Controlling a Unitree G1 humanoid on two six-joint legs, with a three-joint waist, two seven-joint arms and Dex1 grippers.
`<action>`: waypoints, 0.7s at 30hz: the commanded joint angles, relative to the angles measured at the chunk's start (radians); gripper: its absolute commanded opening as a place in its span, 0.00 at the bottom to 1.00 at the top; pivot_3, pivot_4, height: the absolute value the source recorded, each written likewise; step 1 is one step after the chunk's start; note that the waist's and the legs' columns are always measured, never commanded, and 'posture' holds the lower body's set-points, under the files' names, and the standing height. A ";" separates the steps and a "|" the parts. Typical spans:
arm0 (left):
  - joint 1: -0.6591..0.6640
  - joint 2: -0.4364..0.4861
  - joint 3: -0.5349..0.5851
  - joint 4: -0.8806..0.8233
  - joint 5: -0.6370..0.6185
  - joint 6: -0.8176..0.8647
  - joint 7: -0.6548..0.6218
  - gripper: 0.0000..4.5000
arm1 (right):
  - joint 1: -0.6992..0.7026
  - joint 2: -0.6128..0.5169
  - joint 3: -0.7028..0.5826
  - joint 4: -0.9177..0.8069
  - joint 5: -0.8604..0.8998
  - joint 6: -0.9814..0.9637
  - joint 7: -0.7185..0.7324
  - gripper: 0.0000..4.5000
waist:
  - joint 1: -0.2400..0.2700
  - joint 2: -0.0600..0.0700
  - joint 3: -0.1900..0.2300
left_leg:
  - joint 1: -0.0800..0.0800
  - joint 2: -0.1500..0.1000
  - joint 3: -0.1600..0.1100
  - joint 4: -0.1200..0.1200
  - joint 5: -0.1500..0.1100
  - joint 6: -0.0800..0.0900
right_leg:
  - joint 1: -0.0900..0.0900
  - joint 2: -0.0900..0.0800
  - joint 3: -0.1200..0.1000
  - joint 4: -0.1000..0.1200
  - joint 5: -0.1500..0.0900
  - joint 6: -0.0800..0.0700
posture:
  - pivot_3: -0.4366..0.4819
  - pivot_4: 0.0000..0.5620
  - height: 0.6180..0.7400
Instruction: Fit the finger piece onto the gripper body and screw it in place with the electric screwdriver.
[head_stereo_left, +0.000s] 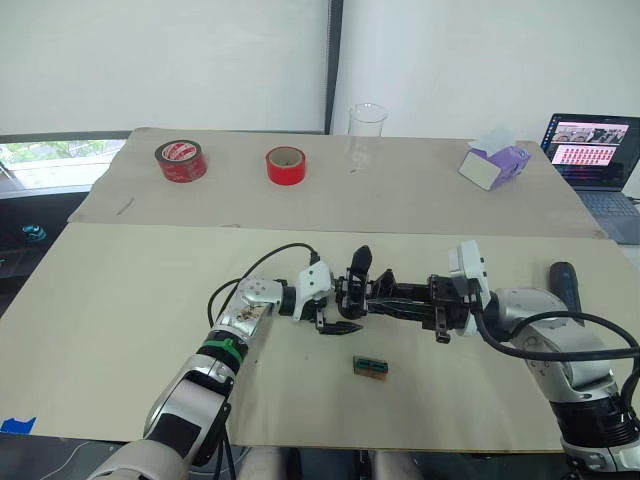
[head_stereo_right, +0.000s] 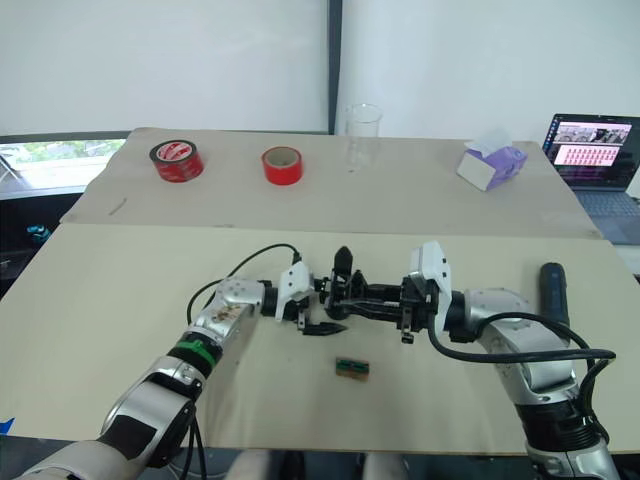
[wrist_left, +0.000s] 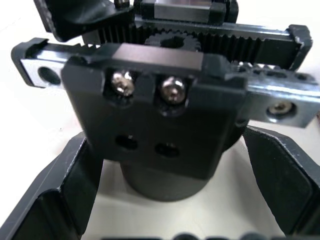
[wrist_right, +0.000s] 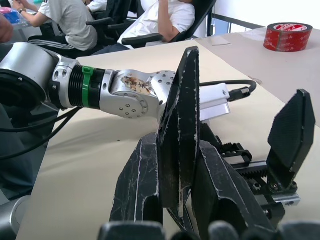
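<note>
1. Beige cardboard tabletop (head_stereo_left: 120, 330), head views: both arms meet at centre, just above the near sheet. Gripper body (head_stereo_left: 385, 295) is held between them, rack lying near-far, its own black finger (head_stereo_left: 359, 268) sticking up at the far end.
2. Left gripper (head_stereo_left: 335, 312) comes in from the left; fingers sit around the body's left side. Can't tell from head views how tightly.
3. Right gripper (head_stereo_right: 405, 312) comes in from the right, at the body's right side.
4. Electric screwdriver (head_stereo_right: 553, 293) lies on the table at the right edge, near the right forearm, well apart from the body.
5. Small green-brown block (head_stereo_left: 371, 367) on the table just near of the held assy, not touching.
6. Far sheet: two red tape rolls (head_stereo_left: 181, 161), clear beaker (head_stereo_left: 366, 133), tissue box (head_stereo_left: 494, 165); laptop (head_stereo_left: 595, 152) far right.
7. Left wrist view: body's mount plate w/ two screws and two bare holes below; left fingers (wrist_left: 60, 195) spread to either side of the round base, gap visible on each side, so jaws wide open, not clamping.
8. Right wrist view: finger piece (wrist_right: 181, 125) stands upright, pinched between the right fingers (wrist_right: 137, 185), jaws closed on it. Body's rack and finger lie just beyond.
</note>
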 joint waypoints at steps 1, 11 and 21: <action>-0.015 0.004 0.008 0.037 0.017 -0.023 -0.002 1.00 | 0.003 -0.009 -0.036 -0.036 0.014 -0.011 -0.003 0.09 | 0.000 0.000 0.000 | 0.000 0.000 0.000 0.000 0.000 0.000 | 0.000 0.000 0.000 0.000 0.000 0.000 | 0.48 0.27 1.00; -0.011 -0.005 0.022 0.071 0.013 -0.045 -0.029 0.51 | -0.076 0.050 -0.003 0.086 -0.032 -0.095 0.039 0.09 | -0.003 0.000 0.000 | 0.001 0.000 0.000 0.000 0.000 0.000 | 0.000 -0.001 -0.001 0.001 0.000 0.000 | 0.48 0.27 1.00; -0.009 -0.003 0.017 0.072 0.036 -0.032 -0.020 0.51 | -0.171 0.152 0.083 0.292 -0.133 -0.205 0.108 0.09 | -0.003 0.001 0.000 | 0.001 0.000 0.001 0.000 0.000 0.000 | 0.001 0.000 -0.001 0.001 0.000 0.000 | 0.48 0.27 1.00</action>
